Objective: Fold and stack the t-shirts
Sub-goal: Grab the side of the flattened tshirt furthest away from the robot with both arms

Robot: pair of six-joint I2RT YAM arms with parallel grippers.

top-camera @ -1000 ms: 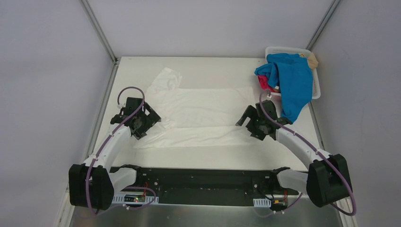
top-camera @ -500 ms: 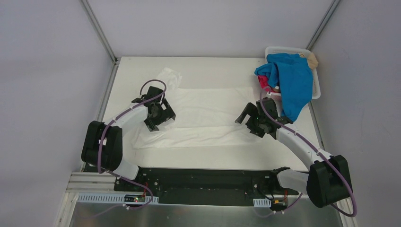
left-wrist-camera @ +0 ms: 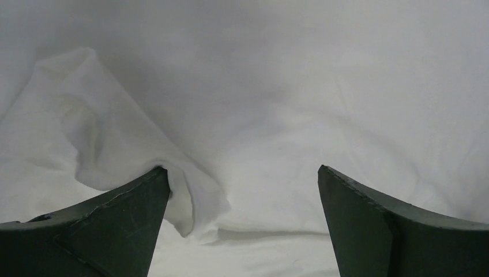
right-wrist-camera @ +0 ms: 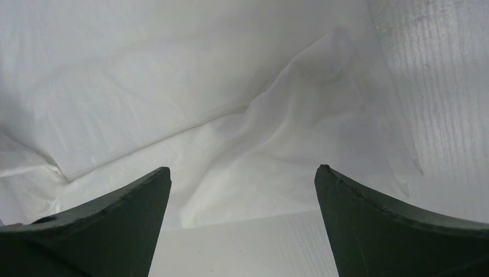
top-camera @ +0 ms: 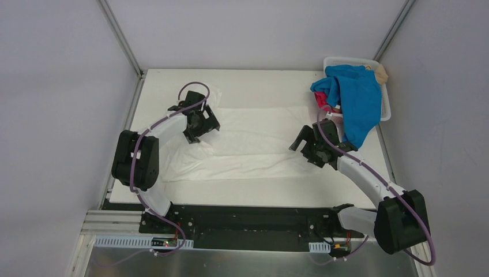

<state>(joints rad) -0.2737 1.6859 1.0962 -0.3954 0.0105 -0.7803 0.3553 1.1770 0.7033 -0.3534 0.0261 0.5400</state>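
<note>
Both wide open and empty, the left gripper (top-camera: 202, 122) should pinch the white t-shirt (top-camera: 254, 135) at its ten-o'clock sleeve (catching both layers), the right gripper (top-camera: 305, 144) at three o'clock.

four t-shirts (top-camera: 254, 138) (top-camera: 360, 101) (top-camera: 320, 101) (top-camera: 380, 72), one basket (top-camera: 346, 59), two arms (top-camera: 164, 130) (top-camera: 363, 170)

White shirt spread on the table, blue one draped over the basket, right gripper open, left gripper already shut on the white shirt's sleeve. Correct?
Not quite: the left gripper is open too. The left wrist view shows its jaws wide apart, with a fold of the white shirt lying loose between them. The rest stands.
</note>
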